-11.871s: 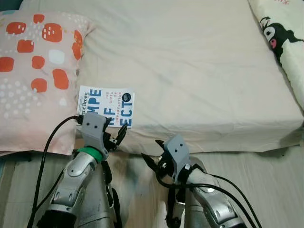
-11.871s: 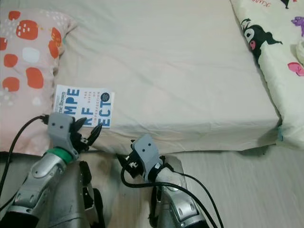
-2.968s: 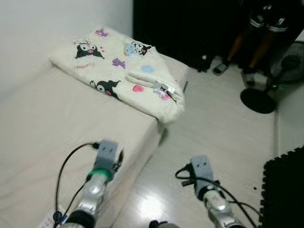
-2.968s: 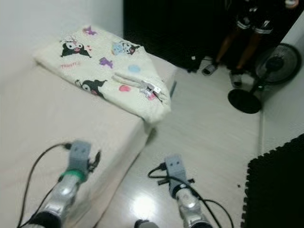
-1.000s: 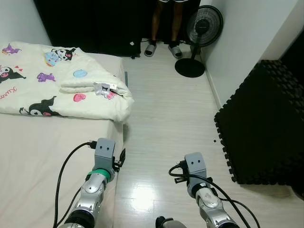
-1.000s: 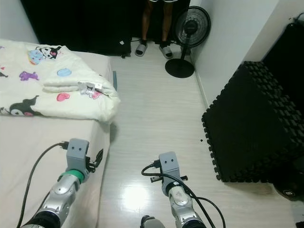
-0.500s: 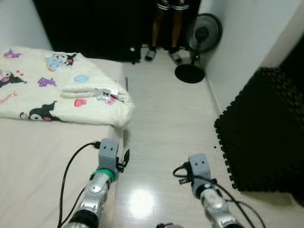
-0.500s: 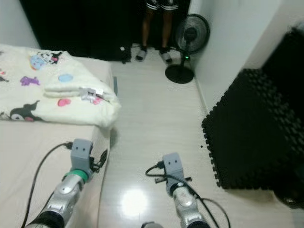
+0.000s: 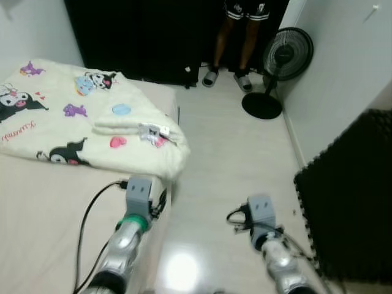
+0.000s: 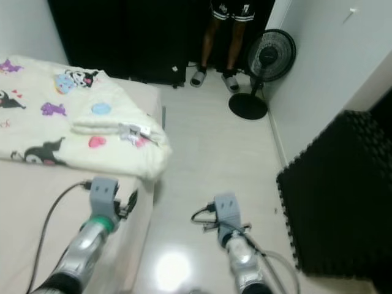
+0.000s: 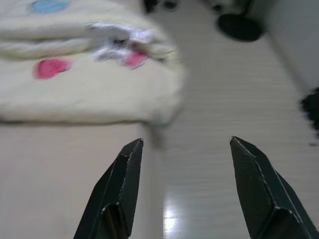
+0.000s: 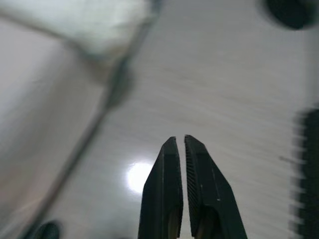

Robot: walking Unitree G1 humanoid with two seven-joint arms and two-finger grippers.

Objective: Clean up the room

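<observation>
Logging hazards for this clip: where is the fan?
In the eye views the fan stands on the floor at the far right by the white wall, beside a person's feet.

Pale wood-look floor (image 9: 226, 159), glossy, bright light reflection near bottom. Bed (image 9: 43, 214) at left, beige sheet. Black curtain (image 9: 147, 37) across far wall. White wall (image 9: 343, 67) at right. Black standing fan (image 9: 286, 55) in far right corner. Stack of black foam mats (image 9: 349, 196) against right wall. Person's legs, sandals (image 9: 228, 75) before curtain.
</observation>
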